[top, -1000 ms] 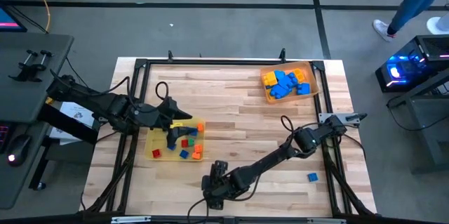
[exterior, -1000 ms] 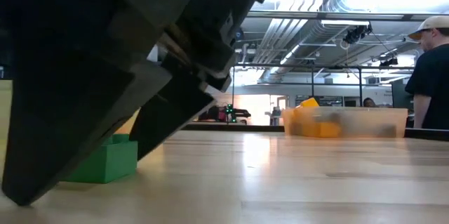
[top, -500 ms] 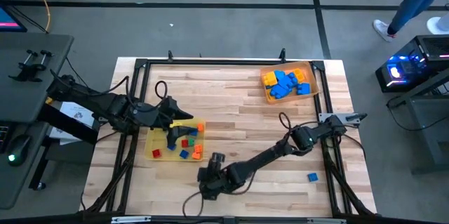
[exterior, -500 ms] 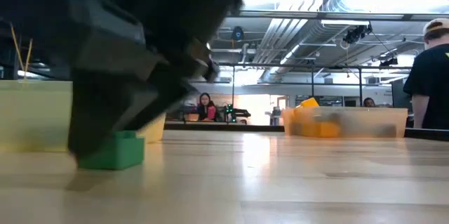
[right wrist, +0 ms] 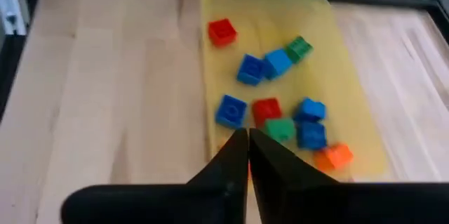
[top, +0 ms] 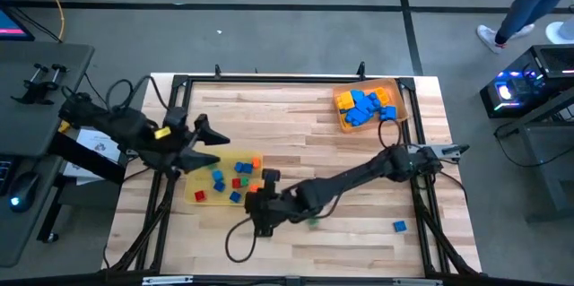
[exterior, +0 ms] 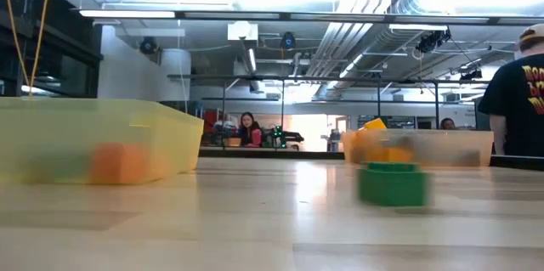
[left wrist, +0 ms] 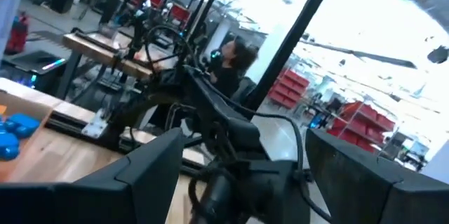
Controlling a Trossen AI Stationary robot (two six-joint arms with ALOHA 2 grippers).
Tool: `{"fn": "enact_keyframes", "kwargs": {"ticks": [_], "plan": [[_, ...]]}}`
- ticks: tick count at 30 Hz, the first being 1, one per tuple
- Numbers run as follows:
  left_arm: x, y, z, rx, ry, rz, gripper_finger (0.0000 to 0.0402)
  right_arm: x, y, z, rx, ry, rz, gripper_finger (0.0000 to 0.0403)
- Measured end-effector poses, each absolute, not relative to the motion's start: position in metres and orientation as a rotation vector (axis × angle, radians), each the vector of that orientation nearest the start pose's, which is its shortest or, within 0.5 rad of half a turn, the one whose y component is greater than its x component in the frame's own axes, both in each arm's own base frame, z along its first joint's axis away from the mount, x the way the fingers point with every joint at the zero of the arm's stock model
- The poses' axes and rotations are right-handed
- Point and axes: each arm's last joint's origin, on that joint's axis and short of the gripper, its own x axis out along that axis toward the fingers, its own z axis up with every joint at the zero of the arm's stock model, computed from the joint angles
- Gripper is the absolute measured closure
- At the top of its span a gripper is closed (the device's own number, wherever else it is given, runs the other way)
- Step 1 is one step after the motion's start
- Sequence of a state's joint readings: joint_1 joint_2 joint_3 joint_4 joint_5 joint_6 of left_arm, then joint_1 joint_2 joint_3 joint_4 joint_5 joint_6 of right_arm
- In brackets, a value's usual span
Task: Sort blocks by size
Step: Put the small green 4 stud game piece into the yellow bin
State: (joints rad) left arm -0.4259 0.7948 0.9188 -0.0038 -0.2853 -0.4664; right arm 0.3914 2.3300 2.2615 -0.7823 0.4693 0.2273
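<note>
Wooden desk (top: 296, 143) in open workshop, person (exterior: 518, 93) standing beyond far edge. Near front: green block (exterior: 392, 183) lying free on desk, just beside right arm. Right gripper (right wrist: 248, 155) over near rim of yellow tray (right wrist: 351, 104), fingers pressed together, nothing visibly held. Small blocks (right wrist: 270, 108) scattered inside tray. Left gripper (top: 204, 138) raised beside tray, fingers spread, empty. Far corner: orange tray (top: 399, 98) holding larger blocks (top: 363, 107).

Blocks: small red, blue, green and orange cubes (right wrist: 266, 112) scattered flat in the yellow tray; larger blue and orange bricks (top: 365, 106) heaped in the orange tray; one green block (exterior: 392, 183) upright on bare table; one blue block (top: 398, 226) lying well apart.
</note>
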Motion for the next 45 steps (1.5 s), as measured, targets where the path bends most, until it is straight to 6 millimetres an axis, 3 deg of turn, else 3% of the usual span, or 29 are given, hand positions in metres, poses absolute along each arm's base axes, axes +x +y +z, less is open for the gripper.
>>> {"fn": "enact_keyframes", "kwargs": {"ticks": [3,9,16,20,24,27,32,36,41,45], "plan": [[0.149,-0.058,0.393,-0.503,-0.067,-0.143,0.0115,0.47,0.17,0.275,-0.086,0.822,-0.216,0.0377],[0.152,-0.059,0.387,-0.5,-0.014,-0.119,0.0115,0.443,0.157,0.256,0.007,1.155,-0.335,0.0317],[0.161,-0.064,0.379,-0.479,0.042,-0.105,0.0115,0.397,0.182,0.238,-0.017,1.389,-0.551,0.02],[0.165,-0.066,0.376,-0.477,0.06,-0.122,0.0115,0.372,0.204,0.22,0.174,1.441,-0.644,0.0154],[0.166,-0.067,0.376,-0.48,0.068,-0.133,0.0115,0.362,0.215,0.198,0.459,1.476,-0.654,0.0143],[0.166,-0.067,0.376,-0.481,0.072,-0.144,0.0115,0.363,0.209,0.202,0.572,1.406,-0.631,0.0142],[0.166,-0.067,0.376,-0.494,0.073,-0.145,0.0115,0.359,0.188,0.21,0.658,1.33,-0.708,0.0142],[0.166,-0.067,0.375,-0.509,0.077,-0.15,0.0115,0.354,0.177,0.193,0.772,1.396,-0.699,0.0142],[0.166,-0.068,0.376,-0.528,0.079,-0.155,0.0115,0.361,0.179,0.184,0.89,1.344,-0.574,0.0142],[0.166,-0.068,0.375,-0.527,0.08,-0.155,0.0115,0.359,0.179,0.179,0.873,1.371,-0.602,0.0142]]}}
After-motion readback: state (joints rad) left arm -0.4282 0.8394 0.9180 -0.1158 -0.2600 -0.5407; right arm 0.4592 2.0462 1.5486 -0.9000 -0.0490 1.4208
